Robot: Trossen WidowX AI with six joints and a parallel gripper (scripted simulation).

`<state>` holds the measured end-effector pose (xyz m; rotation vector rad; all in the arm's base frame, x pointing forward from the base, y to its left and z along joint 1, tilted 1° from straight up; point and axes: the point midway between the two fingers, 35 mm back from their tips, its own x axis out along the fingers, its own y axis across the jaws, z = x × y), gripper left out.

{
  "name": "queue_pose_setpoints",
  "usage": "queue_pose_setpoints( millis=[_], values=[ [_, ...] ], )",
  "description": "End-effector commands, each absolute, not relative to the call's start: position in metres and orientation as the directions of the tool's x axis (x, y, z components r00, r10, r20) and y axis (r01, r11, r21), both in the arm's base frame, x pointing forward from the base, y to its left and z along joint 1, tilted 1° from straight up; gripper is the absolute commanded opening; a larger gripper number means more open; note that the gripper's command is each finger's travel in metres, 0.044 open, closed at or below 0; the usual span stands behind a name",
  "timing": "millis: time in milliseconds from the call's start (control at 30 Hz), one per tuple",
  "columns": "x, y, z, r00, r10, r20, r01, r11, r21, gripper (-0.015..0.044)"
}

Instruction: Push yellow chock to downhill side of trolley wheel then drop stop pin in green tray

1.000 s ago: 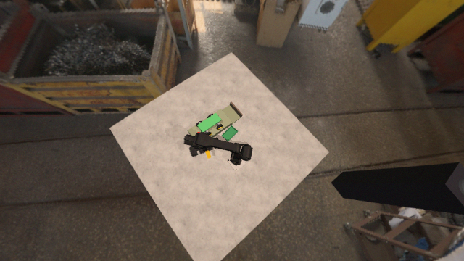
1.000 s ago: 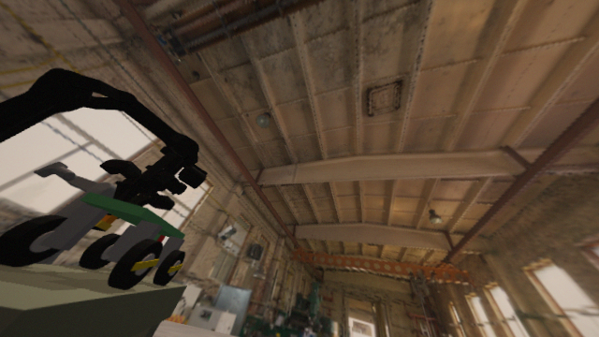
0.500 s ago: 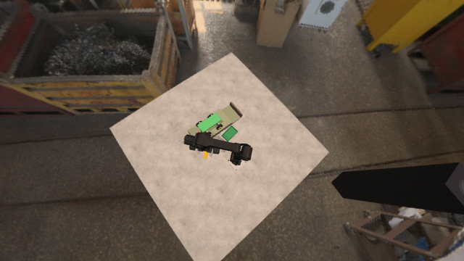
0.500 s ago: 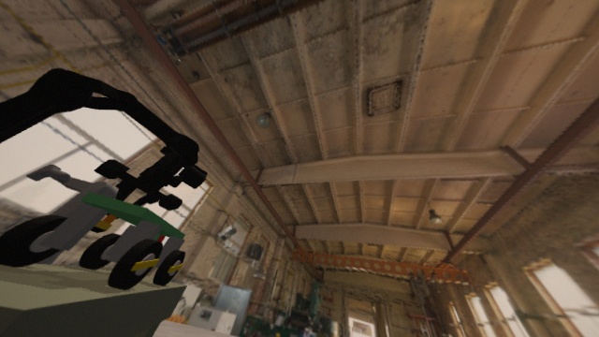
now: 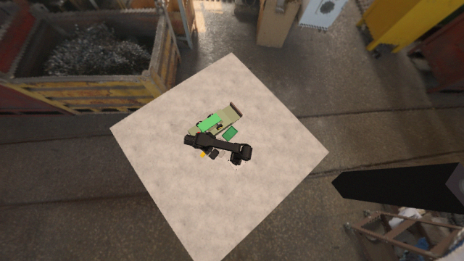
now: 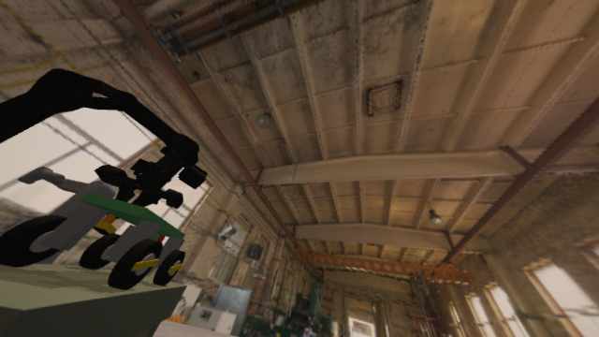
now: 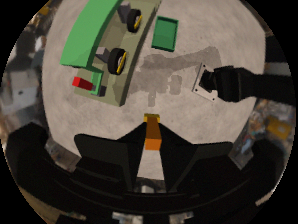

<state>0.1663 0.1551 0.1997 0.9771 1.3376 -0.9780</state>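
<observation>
My gripper (image 7: 152, 125) is shut on the orange handle of the yellow chock (image 5: 203, 154) (image 6: 106, 227) (image 7: 151, 117), whose black base is not discernible. The gripper and chock are off the ramp, beside its pin end. The green trolley (image 5: 209, 122) (image 6: 133, 212) (image 7: 91, 31) stands on the olive ramp (image 5: 232, 114) (image 6: 89, 310) (image 7: 111, 96). The red-headed stop pin (image 6: 161, 239) (image 7: 82, 83) stands at the trolley's near end in the wrist view. The green tray (image 5: 230, 133) (image 7: 165, 34) lies on the table beside the ramp.
The arm reaches across the table beside the ramp in the top view. Its base plate (image 7: 200, 88) shows at right in the wrist view. A dark brown end board (image 5: 236, 109) stands at the ramp's far end. The arm's shadow falls on the table (image 5: 188, 203).
</observation>
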Motion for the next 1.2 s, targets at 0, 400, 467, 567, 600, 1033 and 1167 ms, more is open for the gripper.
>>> queue_pose_setpoints(
  millis=[0,400,467,567,600,1033,1167],
  values=[
    [0.166,0.155,0.200,0.003,-0.005,-1.000,0.988,0.154,0.002,0.0000],
    [0.169,0.147,0.199,0.003,-0.006,-1.000,0.993,0.116,0.002,0.0000],
    [0.172,0.139,0.199,0.003,-0.006,-1.000,0.995,0.103,0.002,0.0000],
    [0.175,0.128,0.198,0.003,-0.007,-1.000,0.996,0.092,0.003,0.0000],
    [0.176,0.125,0.197,0.004,-0.008,-1.000,0.996,0.090,0.003,0.0000],
    [0.190,0.081,0.194,0.005,-0.012,-1.000,0.996,0.087,0.004,0.0000],
    [0.195,0.068,0.193,0.005,-0.013,-1.000,0.996,0.087,0.004,0.0000]
  ],
)
